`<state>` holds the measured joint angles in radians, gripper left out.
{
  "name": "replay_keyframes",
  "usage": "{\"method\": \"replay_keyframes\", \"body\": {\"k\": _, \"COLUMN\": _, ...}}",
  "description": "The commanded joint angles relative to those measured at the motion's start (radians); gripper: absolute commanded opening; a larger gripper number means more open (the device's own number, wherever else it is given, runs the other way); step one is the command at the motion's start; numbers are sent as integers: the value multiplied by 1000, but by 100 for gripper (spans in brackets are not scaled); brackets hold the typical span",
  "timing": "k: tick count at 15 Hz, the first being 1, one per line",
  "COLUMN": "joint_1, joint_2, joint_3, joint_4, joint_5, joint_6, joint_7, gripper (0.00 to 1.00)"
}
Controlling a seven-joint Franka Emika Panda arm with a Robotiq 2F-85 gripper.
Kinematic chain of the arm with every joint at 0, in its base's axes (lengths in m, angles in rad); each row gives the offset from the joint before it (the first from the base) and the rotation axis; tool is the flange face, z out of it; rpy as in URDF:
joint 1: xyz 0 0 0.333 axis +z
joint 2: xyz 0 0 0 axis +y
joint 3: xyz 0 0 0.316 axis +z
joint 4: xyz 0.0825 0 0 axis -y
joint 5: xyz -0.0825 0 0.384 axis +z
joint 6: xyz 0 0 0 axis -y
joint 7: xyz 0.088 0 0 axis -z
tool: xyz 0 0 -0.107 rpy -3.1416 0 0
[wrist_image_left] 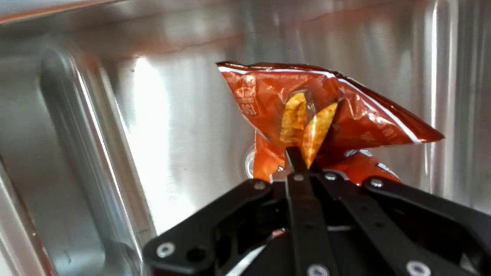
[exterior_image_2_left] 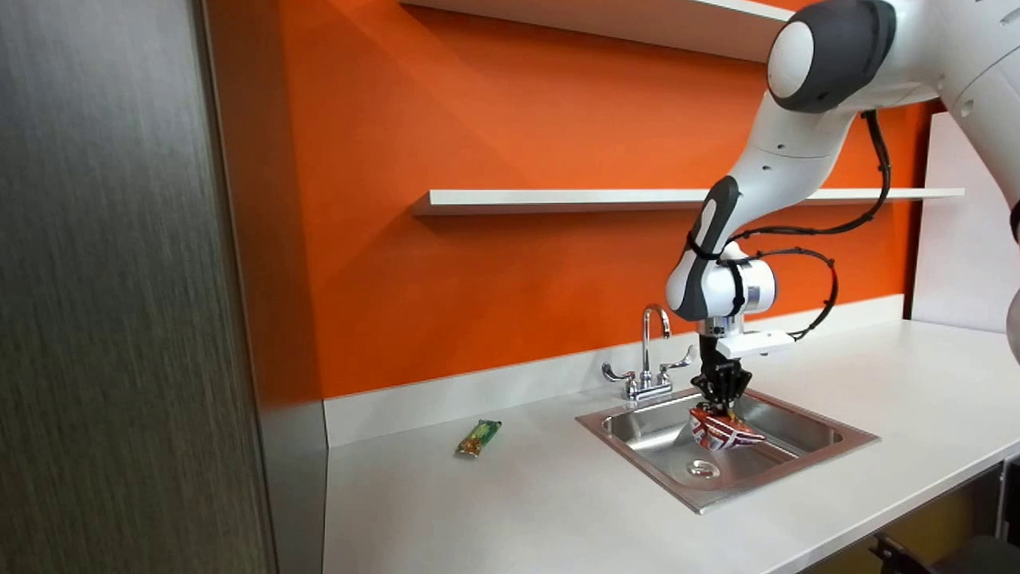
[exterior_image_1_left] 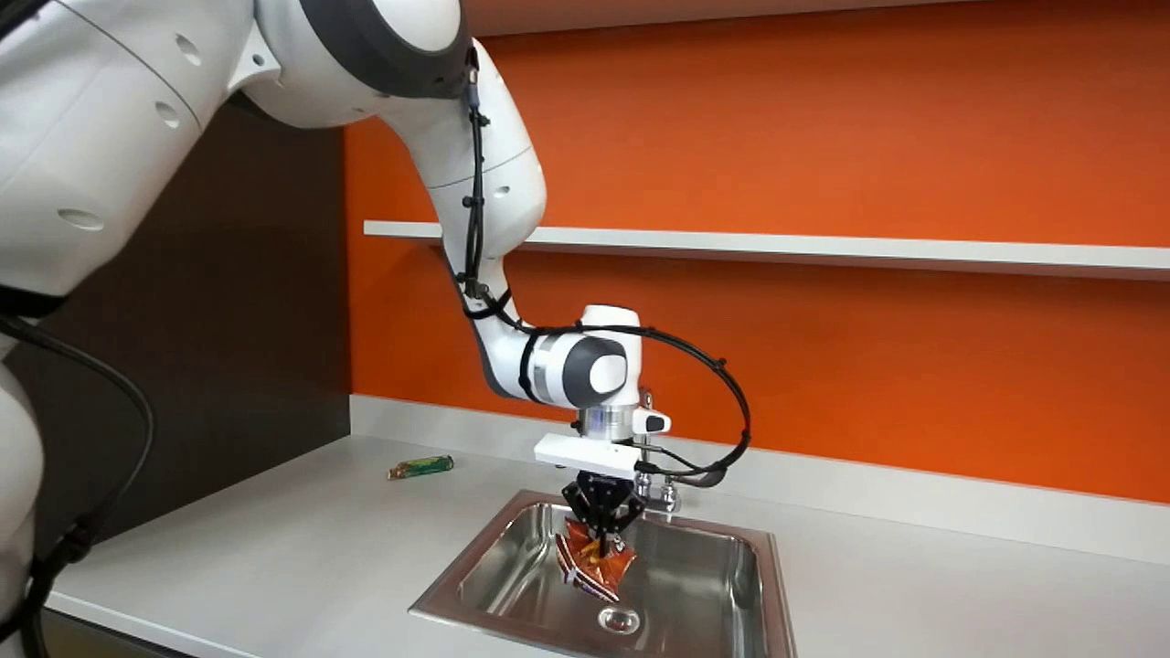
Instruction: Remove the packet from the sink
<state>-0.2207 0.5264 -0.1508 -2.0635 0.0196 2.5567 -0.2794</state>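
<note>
The crumpled orange-red packet (exterior_image_1_left: 583, 568) hangs from my gripper (exterior_image_1_left: 603, 537), within the steel sink (exterior_image_1_left: 480, 550). They also show in an exterior view: packet (exterior_image_2_left: 721, 432), gripper (exterior_image_2_left: 719, 406), sink rim (exterior_image_2_left: 859, 438). In the wrist view, the gripper's fingers (wrist_image_left: 303, 163) are closed together on the middle of the packet (wrist_image_left: 261, 92), with a yellow part of its print pinched up between them. The packet's ends spread out to both sides. I cannot tell whether its lower edge touches the sink floor. The packet's lower part is partly hidden behind the fingers in the wrist view.
A chrome faucet (exterior_image_2_left: 647, 351) with handles stands right behind the sink, close to the gripper. A small green packet (exterior_image_1_left: 420, 467) lies on the white counter; it shows in both exterior views (exterior_image_2_left: 480, 438). A white shelf (exterior_image_2_left: 558, 201) runs along the orange wall. A dark cabinet (exterior_image_2_left: 135, 287) bounds one side.
</note>
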Motion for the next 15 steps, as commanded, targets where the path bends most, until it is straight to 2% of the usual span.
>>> {"method": "replay_keyframes", "body": {"k": 1, "joint_1": 54, "joint_2": -144, "joint_3": -7, "joint_4": -116, "joint_5": -80, "joint_6": -17, "joint_7": 69, "gripper": 0}}
{"method": "replay_keyframes", "body": {"k": 8, "joint_1": 170, "joint_2": -261, "joint_3": 16, "joint_4": -195, "joint_5": -201, "joint_6": -58, "joint_7": 162, "gripper": 0}}
{"method": "replay_keyframes", "body": {"k": 15, "joint_1": 270, "joint_2": -263, "joint_3": 83, "joint_4": -190, "joint_5": -260, "joint_6": -95, "joint_7": 205, "gripper": 0}}
